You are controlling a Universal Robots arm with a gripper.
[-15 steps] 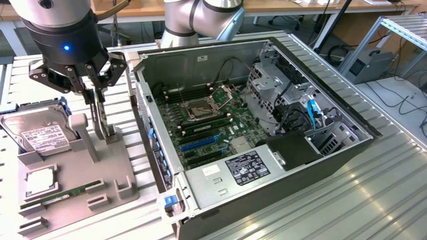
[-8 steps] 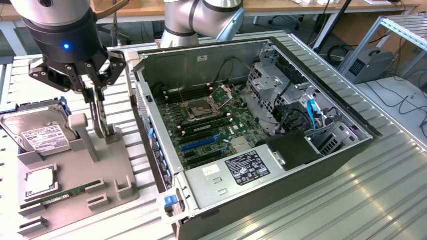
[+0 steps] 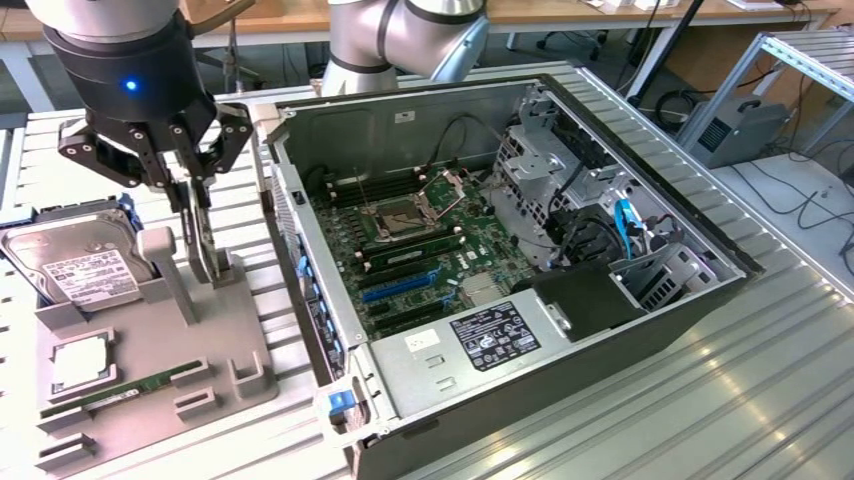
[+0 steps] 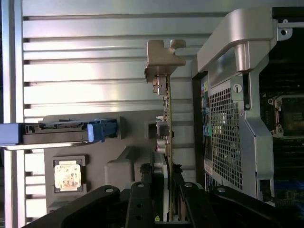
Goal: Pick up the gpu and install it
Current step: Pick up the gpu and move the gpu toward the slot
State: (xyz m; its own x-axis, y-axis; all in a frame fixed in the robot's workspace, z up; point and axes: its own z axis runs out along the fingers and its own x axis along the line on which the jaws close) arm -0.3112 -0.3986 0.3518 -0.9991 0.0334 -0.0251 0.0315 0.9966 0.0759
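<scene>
**Gripper clamped on GPU at fixture tray**

Arm (image 3: 127,60) hangs vertical, wrist pointing down, at the exterior view's left. Open black-and-silver PC case (image 3: 400,120) lies just beside it. A grey moulded fixture tray (image 3: 147,370) below carries a boxy silver hard drive (image 3: 80,265) and a narrow green memory stick (image 3: 120,395). Gripper (image 3: 187,185) is part-closed, fingers (image 4: 142,199) pinching both faces of the thin GPU card (image 4: 167,118). The card stands on edge over the tray; can't tell if it's clear of its slot.

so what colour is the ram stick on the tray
The ram stick is green; clearest in exterior view.
</scene>
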